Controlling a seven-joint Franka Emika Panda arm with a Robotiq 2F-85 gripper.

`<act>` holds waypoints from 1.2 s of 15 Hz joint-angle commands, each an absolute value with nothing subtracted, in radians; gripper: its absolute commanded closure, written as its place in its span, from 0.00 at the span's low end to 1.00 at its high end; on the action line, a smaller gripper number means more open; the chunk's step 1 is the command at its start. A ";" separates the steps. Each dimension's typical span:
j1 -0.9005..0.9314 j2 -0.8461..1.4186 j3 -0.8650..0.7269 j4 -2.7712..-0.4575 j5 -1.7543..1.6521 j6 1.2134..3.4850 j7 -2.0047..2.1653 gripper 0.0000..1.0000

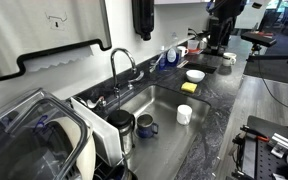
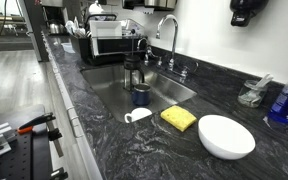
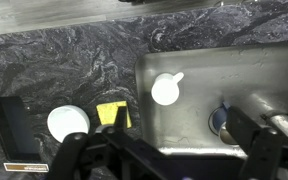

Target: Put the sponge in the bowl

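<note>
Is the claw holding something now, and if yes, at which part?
Nothing is held: the claw is open and empty; the sponge lies on the counter.

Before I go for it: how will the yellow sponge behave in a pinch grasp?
The sponge looks like soft foam: it will probably squash when pinched, not slip. It lies flat on the counter beside the bowl, so rolling or tipping seems unlikely. Probably light; a push may slide it.

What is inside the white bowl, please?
Nothing shows inside: the bowl looks empty in the wrist view. The sponge lies beside it on the counter. In an exterior view its near wall hides part of the inside.
</note>
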State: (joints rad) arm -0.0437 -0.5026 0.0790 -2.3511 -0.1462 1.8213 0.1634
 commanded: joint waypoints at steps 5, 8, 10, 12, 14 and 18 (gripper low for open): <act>-0.034 -0.502 0.071 -2.349 -0.150 1.818 0.167 0.00; -0.046 -0.496 0.045 -2.350 -0.158 1.828 0.141 0.00; -0.052 -0.486 0.016 -2.349 -0.160 1.837 0.107 0.00; -0.053 -0.472 -0.024 -2.347 -0.154 1.846 0.050 0.00; -0.052 -0.453 -0.064 -2.356 -0.157 1.869 -0.032 0.00; -0.046 -0.379 -0.141 -2.376 -0.152 1.986 -0.231 0.00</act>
State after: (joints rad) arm -0.0453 -0.4375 -0.0995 -2.3638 -0.1486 1.8992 -0.0978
